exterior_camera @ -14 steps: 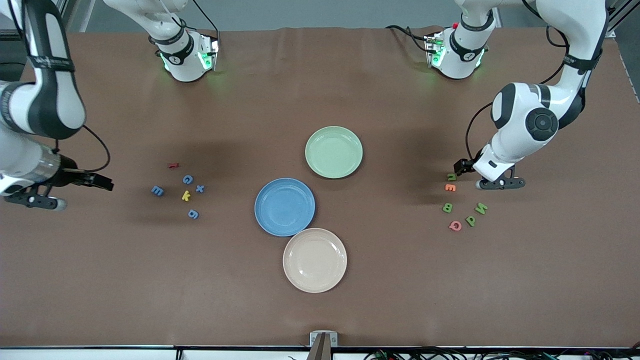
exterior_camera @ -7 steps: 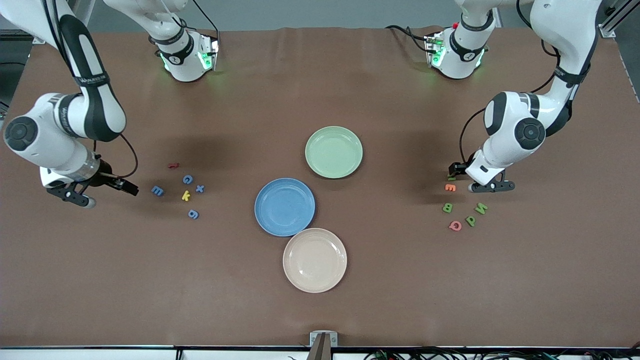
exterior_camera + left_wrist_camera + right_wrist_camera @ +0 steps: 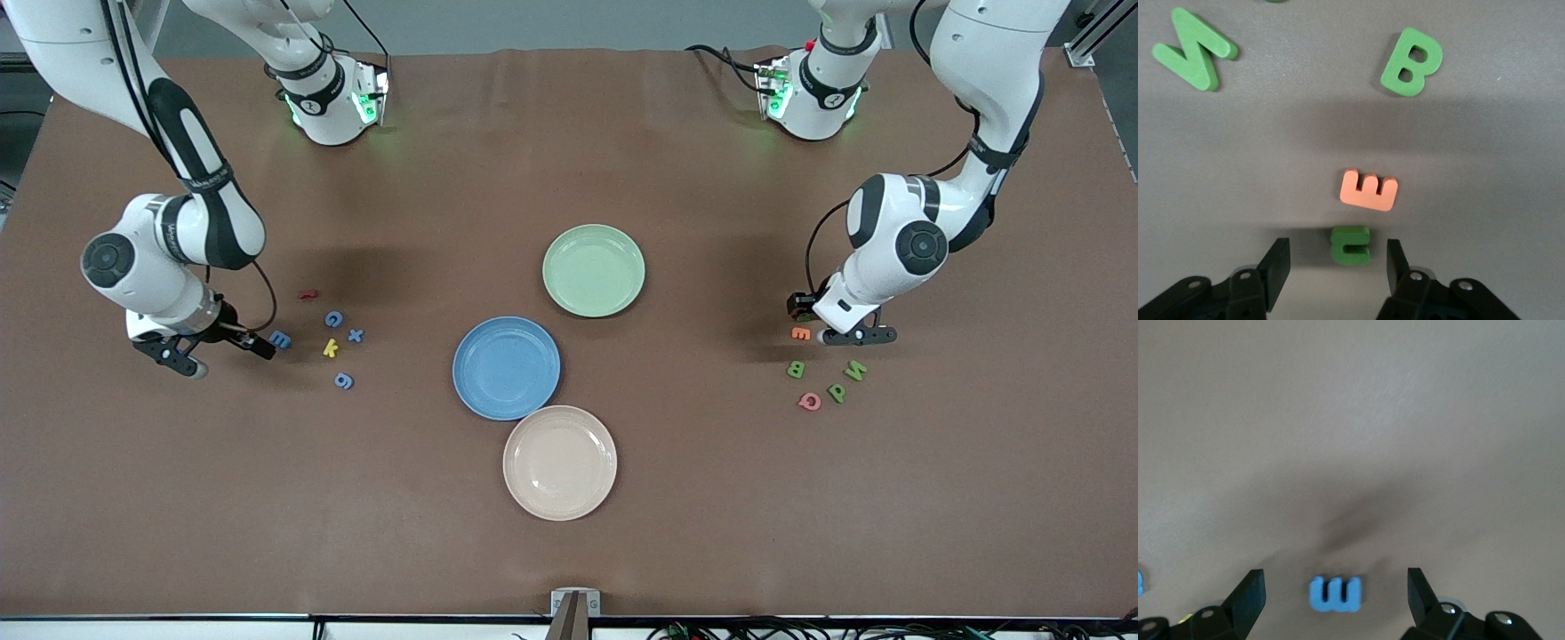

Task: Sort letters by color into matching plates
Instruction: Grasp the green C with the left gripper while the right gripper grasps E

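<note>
at the right arm's end of the table the right gripper (image 3: 233,348) is down low at the table with its jaws spread wide and nothing gripped; in the right wrist view the blue letter m (image 3: 1335,594) lies flat between the 2 fingers (image 3: 1248,597), clear of both. toward the middle from it sit the other small letters of this cluster: a red letter (image 3: 308,293) farthest from the front camera, then a blue c (image 3: 333,318), a blue x (image 3: 356,335) with a yellow k (image 3: 331,348) just beside it, and a blue g (image 3: 344,380) nearest the camera. all 4 blue letters lie on the brown table (image 3: 569,551), well apart from the plates

in the middle stand 3 plates: the blue plate (image 3: 506,367), the pale green plate (image 3: 593,269) farther from the camera, and a cream plate (image 3: 559,461) nearer, its rim touching the blue one. none holds a letter

at the left arm's end the left gripper (image 3: 1335,268) is low over the table, jaws partly open around a small green letter (image 3: 1351,245) that lies flat between them, not yet pinched, gaps on both sides. an orange e (image 3: 1369,190) lies just beside that letter. nearer the camera are a green b (image 3: 796,370), a green p (image 3: 837,391), a green n (image 3: 855,371) and a pink letter (image 3: 810,401), all on the table
</note>
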